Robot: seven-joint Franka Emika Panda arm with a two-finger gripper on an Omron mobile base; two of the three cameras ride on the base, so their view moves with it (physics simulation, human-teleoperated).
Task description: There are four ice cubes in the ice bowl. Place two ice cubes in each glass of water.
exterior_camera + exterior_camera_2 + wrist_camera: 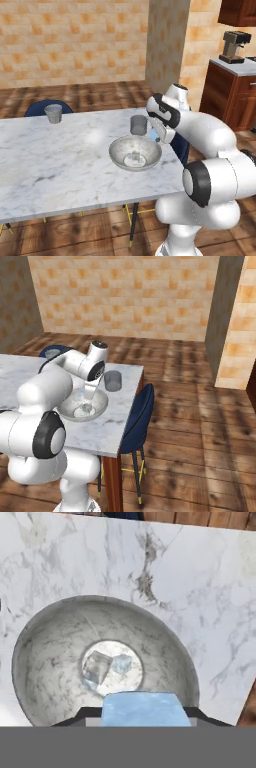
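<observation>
Your tool (143, 719) has one ice cube (142, 709) pinched above the bowl (45, 662). Two cubes (102, 668) look left inside; can't tell what's in the near glass (138, 125).

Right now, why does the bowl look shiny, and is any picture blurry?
Hand view: the bowl mirrors the marble table, with a bright flat spot under the ice cubes; the cube in the gripper looms big and soft. Left base view: a pale glare patch sits on the table beside the bowl. Right base view: everything looks slightly soft.
</observation>
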